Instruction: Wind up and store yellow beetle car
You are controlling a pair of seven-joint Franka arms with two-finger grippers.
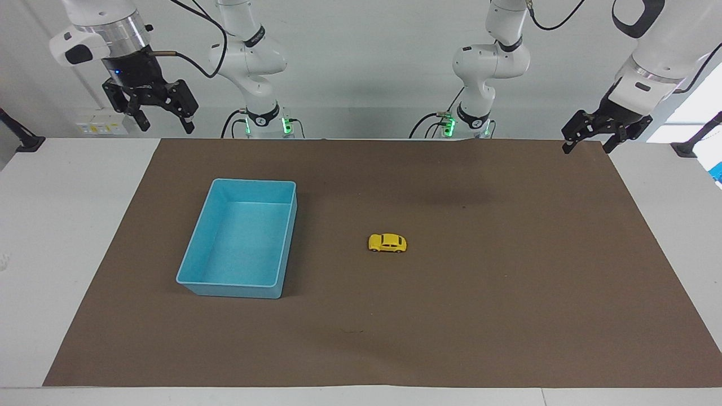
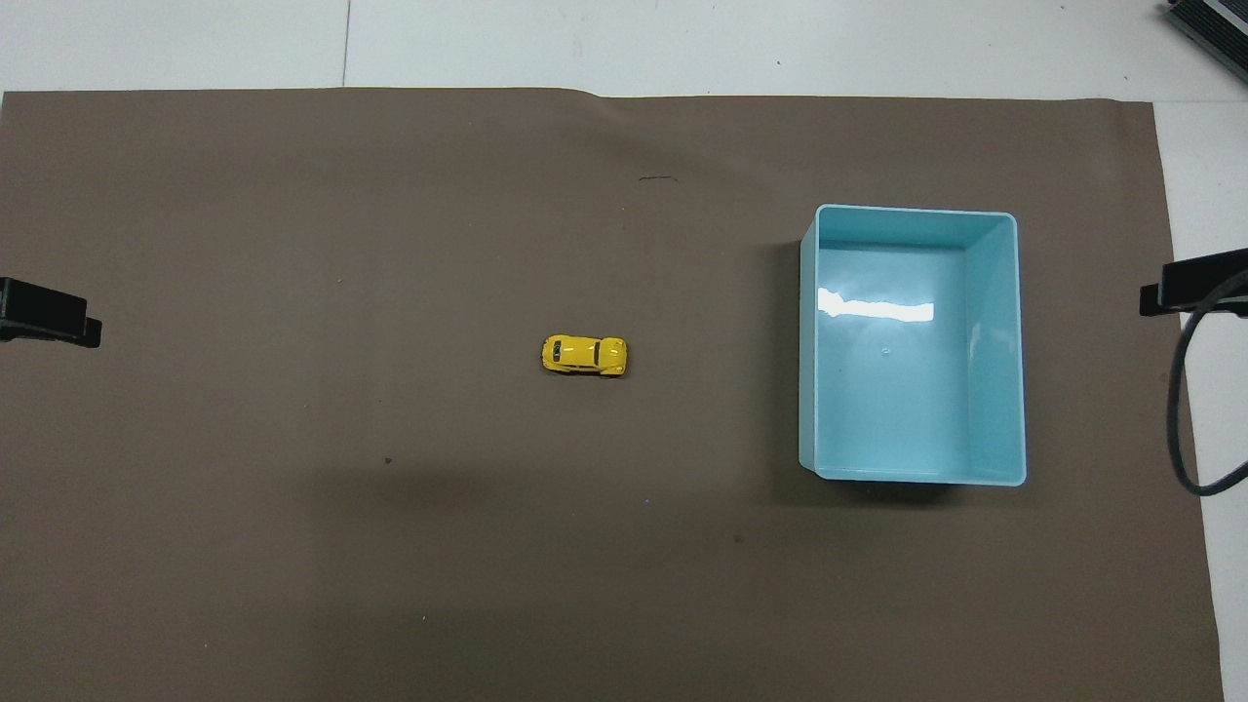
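Note:
The yellow beetle car stands on its wheels near the middle of the brown mat, lengthwise along the table. Beside it, toward the right arm's end, sits the blue tray with nothing in it. My right gripper hangs open high above the middle of the mat's end beside the tray, holding nothing. My left gripper hangs open over the middle of the mat's other end, also with nothing in it. Both grippers are well away from the car and the tray.
The brown mat covers most of the white table. A black cable loop hangs at the right arm's end of the table. A dark device sits at the table's corner farthest from the robots.

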